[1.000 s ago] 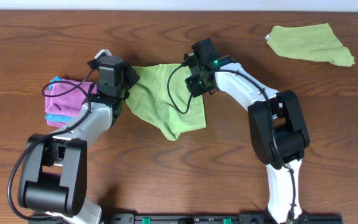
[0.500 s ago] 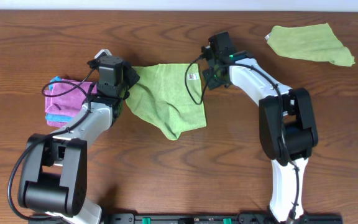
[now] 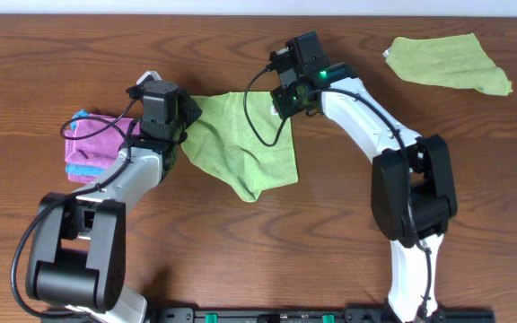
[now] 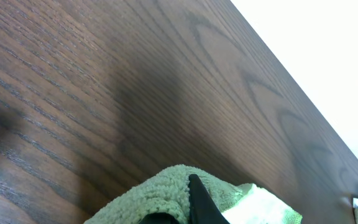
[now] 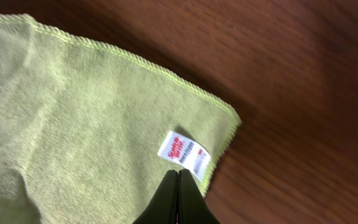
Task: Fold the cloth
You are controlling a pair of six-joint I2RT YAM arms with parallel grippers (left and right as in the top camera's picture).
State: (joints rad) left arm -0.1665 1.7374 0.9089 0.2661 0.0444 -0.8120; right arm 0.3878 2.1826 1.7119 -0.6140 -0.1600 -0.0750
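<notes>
The lime-green cloth lies partly spread on the table between the arms, drawn to a point at the front. My left gripper is shut on the cloth's left corner; the left wrist view shows the fabric bunched around my dark finger. My right gripper hovers over the cloth's back right corner. In the right wrist view its fingers are pressed together with nothing between them, just above the flat cloth beside the white tag.
A folded pink cloth with teal edging lies just left of the left arm. A second, duller green cloth lies at the back right. The table's far edge runs close behind the left gripper.
My right gripper swung right, off the cloth's back right corner, then came back left over it. The corner with the tag now lies flat. The left arm has not moved.
</notes>
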